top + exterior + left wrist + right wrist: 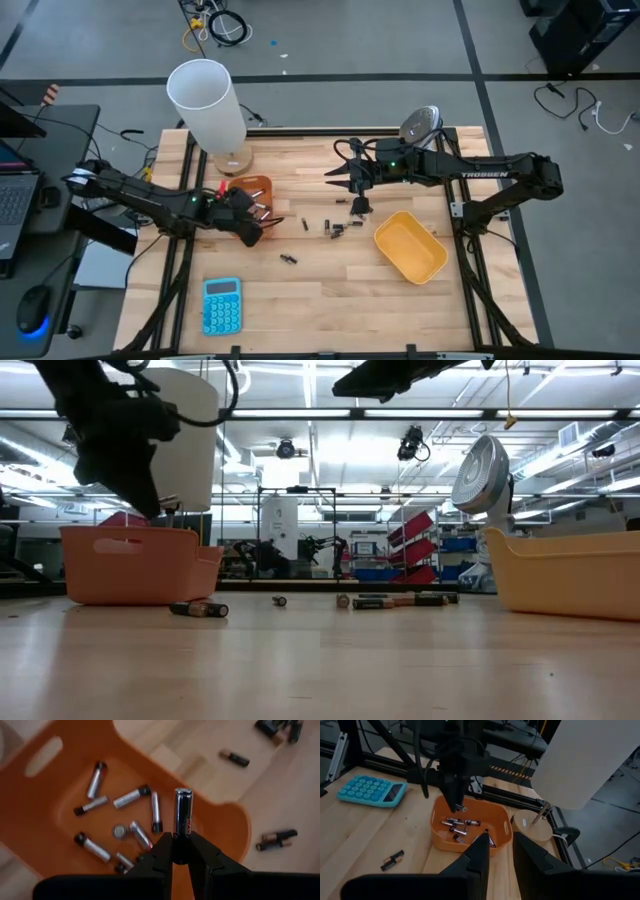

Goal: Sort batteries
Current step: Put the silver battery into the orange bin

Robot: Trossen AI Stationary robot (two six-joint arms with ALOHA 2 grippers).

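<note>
Holding: left gripper (180, 849) clamps silvery battery (183, 814) upright over orange tray (262, 185) | advice: release low, inside rim | right gripper (359, 205), parted, empty, 3 o'clock of tray above loose batteries (335, 228).

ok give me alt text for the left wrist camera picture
The left gripper pinches a silver-and-black cylindrical battery upright above the orange plastic tray, which holds about eight silvery cells. A few darker batteries lie loose on the light wooden table beyond the tray.
</note>
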